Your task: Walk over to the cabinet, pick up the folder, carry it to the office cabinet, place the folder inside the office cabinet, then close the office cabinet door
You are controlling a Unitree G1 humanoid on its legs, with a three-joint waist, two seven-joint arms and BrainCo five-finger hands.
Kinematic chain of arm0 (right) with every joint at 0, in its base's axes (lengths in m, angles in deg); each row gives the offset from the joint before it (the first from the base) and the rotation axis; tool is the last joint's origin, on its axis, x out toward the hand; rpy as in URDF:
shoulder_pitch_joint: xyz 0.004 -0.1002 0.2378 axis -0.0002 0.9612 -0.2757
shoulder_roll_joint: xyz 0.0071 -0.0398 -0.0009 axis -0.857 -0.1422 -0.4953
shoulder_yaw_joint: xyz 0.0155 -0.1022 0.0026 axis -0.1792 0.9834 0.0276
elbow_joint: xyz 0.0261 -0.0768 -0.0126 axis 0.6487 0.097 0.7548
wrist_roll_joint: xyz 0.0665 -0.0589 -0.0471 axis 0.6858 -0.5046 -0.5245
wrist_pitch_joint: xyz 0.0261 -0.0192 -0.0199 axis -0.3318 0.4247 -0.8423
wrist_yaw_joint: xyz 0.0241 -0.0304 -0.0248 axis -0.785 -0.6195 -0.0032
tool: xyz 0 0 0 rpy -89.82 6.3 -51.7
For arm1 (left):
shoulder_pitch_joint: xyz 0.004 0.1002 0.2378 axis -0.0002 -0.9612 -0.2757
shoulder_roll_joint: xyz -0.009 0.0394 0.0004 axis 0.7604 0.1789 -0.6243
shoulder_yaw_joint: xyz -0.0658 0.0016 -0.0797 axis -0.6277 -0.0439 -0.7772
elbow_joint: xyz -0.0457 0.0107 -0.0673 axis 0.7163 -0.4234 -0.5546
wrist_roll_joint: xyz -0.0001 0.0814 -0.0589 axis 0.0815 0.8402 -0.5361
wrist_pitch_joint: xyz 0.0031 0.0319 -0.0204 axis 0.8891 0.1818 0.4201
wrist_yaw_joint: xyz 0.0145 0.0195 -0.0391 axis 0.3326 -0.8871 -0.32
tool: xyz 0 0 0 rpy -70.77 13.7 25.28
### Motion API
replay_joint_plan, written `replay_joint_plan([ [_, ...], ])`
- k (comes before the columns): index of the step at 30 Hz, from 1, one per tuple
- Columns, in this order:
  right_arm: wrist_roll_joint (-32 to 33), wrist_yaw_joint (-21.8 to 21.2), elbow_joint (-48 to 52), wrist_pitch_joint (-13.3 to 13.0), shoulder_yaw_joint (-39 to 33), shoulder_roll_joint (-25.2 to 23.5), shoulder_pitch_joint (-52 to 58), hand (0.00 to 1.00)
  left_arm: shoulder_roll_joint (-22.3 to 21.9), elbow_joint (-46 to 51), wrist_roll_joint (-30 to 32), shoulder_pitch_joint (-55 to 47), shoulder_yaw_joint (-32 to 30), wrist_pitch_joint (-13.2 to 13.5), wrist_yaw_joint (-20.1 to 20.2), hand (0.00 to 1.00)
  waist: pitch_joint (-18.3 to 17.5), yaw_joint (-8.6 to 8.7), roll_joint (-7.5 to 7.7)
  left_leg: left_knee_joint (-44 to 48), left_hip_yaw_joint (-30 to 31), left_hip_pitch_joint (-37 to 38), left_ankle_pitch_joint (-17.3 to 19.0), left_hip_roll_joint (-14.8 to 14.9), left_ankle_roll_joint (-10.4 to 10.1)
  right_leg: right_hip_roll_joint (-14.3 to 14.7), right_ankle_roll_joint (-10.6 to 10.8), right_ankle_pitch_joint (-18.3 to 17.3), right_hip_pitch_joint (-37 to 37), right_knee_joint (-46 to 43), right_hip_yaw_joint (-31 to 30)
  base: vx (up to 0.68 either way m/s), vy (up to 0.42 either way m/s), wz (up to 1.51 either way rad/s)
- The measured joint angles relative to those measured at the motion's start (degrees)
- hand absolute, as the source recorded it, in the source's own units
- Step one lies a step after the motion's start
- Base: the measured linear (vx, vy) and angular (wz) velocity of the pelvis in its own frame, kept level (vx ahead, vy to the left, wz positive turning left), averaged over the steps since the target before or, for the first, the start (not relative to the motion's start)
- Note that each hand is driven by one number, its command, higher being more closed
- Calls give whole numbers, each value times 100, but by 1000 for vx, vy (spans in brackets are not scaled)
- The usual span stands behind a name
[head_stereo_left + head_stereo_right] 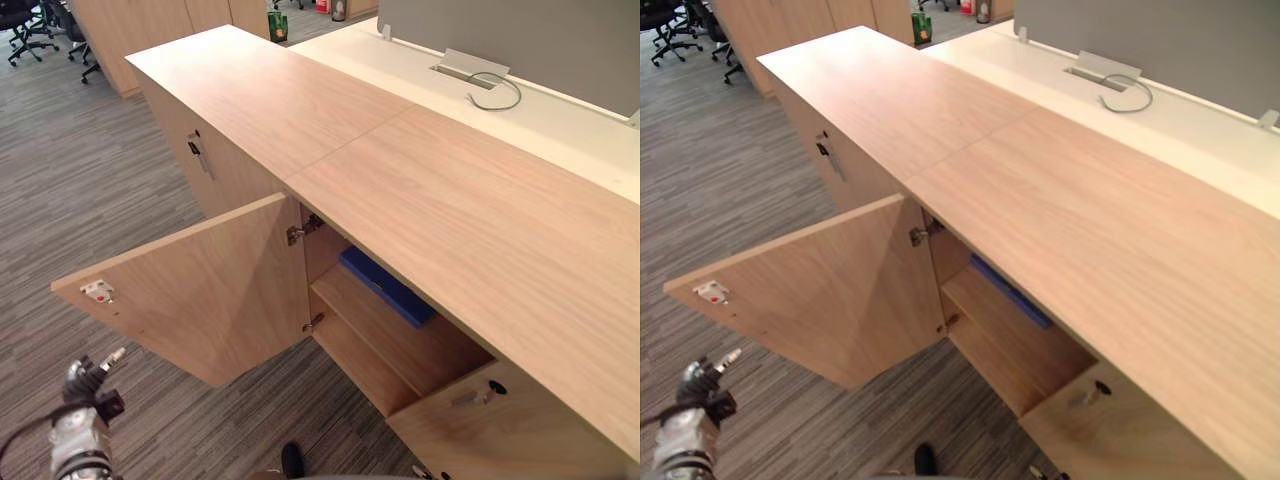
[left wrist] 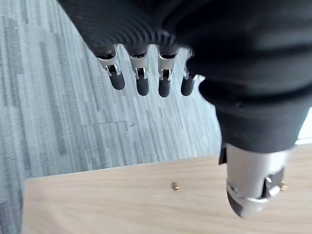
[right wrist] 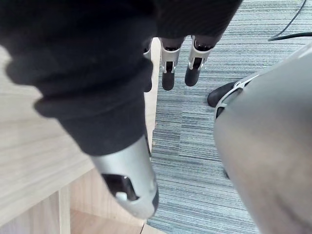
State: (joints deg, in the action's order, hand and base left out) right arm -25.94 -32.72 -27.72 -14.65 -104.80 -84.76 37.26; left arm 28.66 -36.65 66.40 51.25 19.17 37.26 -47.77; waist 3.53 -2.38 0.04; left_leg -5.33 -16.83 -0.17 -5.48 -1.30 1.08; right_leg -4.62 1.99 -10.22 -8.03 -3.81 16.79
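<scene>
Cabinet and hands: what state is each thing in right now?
Left door: swung wide open.
Folder: lying flat on the shelf inside.
Right door: cannot tell whether fully shut.
Neighbouring cabinet door: shut.
Left hand: open, empty.
Right hand: open, empty.

1 blue folder (image 1: 388,287), mid-frame, on 1 shelf (image 1: 400,340). 1 open door (image 1: 200,290), lower left, w/ 2 hinges: top hinge (image 1: 300,231), bottom hinge (image 1: 314,322). 2 door handles: left handle (image 1: 200,155), upper left; right handle (image 1: 470,398), lower right. 1 grey cable loop (image 1: 495,95), upper right. Office chairs (image 1: 25,25), upper-left corner: 2 at least.
</scene>
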Motion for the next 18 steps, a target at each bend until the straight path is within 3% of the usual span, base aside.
replay_joint_plan([
  [5, 10, -81, -3, -23, 50, 12, 13, 0, 656, 247, 529, 695, 910, 18, -219, 0, -11, -8, -8, 1, 26, 135, 41, 101, -61, 90, -68, 36, -99, -71, -6, 19, -48, 2],
  [12, 10, -90, -28, -13, 43, 64, 202, 0, 768, 452, 713, 861, 1764, -26, -553, 0, -9, -56, -9, 26, 96, 123, 35, 105, -69, 84, -69, 35, -62, -187, -7, -19, -13, 7],
  [18, -1, -91, -75, -14, 74, 146, 162, 0, 1031, 764, 450, 622, 3153, -33, -341, 0, -7, -114, -2, 26, 193, -86, -81, 35, -47, 3, -60, 40, 167, -304, -4, -82, 35, 10],
])
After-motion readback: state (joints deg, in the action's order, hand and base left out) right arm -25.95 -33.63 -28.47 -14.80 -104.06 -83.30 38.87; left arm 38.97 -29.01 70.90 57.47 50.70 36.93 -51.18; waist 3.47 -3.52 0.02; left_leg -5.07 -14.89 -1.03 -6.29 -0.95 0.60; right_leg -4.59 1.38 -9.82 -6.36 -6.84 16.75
